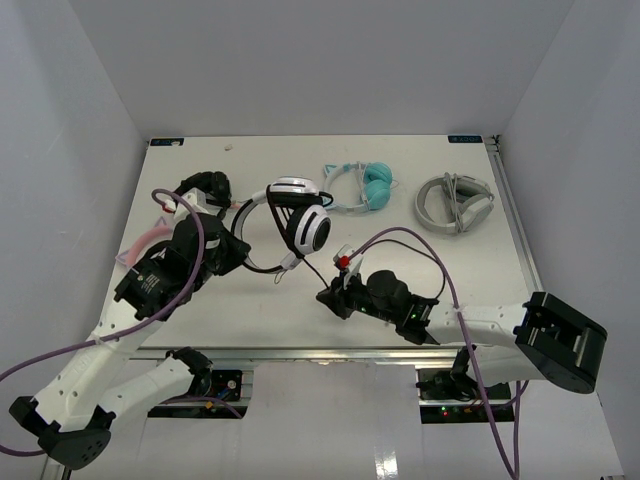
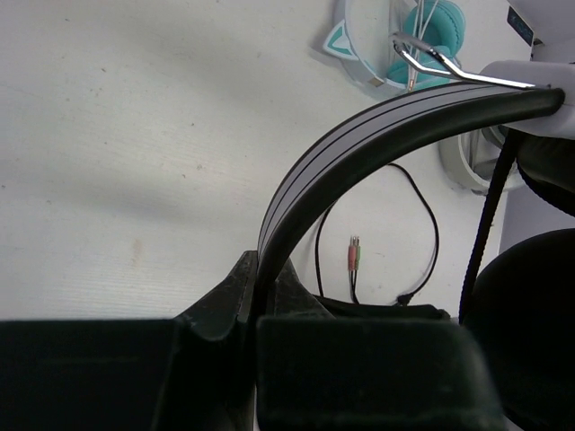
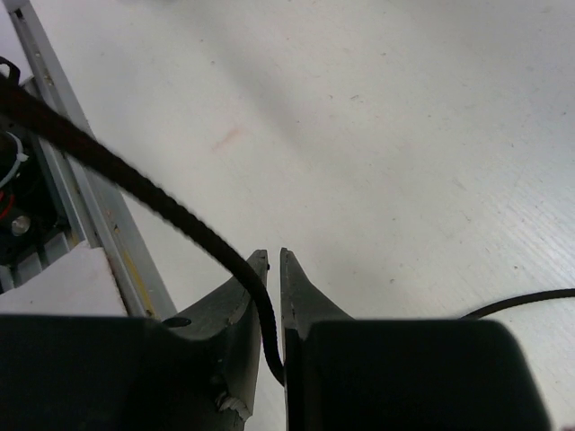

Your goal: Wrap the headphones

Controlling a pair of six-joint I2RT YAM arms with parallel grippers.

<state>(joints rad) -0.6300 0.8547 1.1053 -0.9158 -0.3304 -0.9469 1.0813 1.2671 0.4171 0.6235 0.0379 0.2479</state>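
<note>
Far left on the white table (image 1: 480, 270) a pink band (image 1: 145, 243) pokes out from under the left arm. Just behind it sits a dark rounded shape (image 1: 205, 185); from here I can't tell whether it belongs to the headset or is something else. The left gripper (image 2: 257, 283) has its jaws pinched on the headband (image 2: 359, 144), which rises from between the fingers and arches up and away to the right, its inner face dark with thin pale lines. The headphones (image 1: 310, 230) are held up off the table a little left of centre. The top of the band is toward the left and one black-and-white ringed ear cup faces upward. Under the arch, a pink and a green plug (image 2: 353, 256) lie side by side on the table inside a slack loop of thin black wire. The black cable (image 3: 135, 184) leaves the ear cup and runs forward and right to the right gripper (image 3: 274, 269). That gripper sits low near the front of the table, its jaws closed tight on the cable with only a sliver of gap showing. From the jaws the cable sweeps up and to the left, across a metal rail (image 3: 81, 180) at the table's edge. Further right, along the back, a teal headset (image 1: 368, 186) lies flat. Beyond it, a grey-and-white headset (image 1: 455, 203) rests well apart from both arms.
</note>
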